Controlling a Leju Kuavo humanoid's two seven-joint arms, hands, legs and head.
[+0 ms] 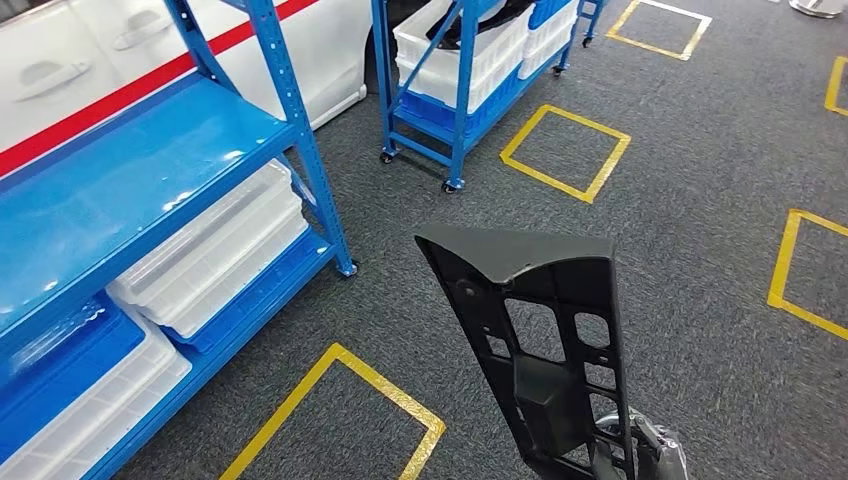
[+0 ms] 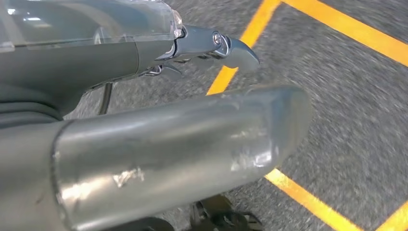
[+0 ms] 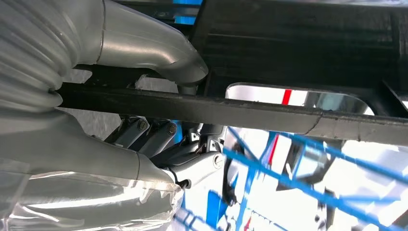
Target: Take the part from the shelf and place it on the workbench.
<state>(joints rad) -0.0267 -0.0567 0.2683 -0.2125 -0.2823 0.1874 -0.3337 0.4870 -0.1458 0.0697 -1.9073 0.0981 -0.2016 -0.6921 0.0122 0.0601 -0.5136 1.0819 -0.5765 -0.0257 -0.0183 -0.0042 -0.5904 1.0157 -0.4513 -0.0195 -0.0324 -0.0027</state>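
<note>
A black plastic part (image 1: 545, 330), a long panel with several cut-out windows, stands upright in the lower middle of the head view. My right hand (image 1: 650, 452) grips it at its lower end. In the right wrist view the thumb (image 3: 149, 48) lies over a dark bar of the part (image 3: 288, 43) and the fingers (image 3: 159, 139) curl under it. My left hand (image 2: 120, 62) hangs above the grey carpet with nothing in it, its fingers (image 2: 226, 45) held apart from the thumb.
A blue shelf (image 1: 150, 170) stands on the left with white trays (image 1: 220, 250) on its lower level. A blue wheeled rack (image 1: 455, 150) with white bins stands behind. Yellow squares (image 1: 565, 150) mark the grey carpet. A white car body with a red stripe (image 1: 120, 95) is at the back left.
</note>
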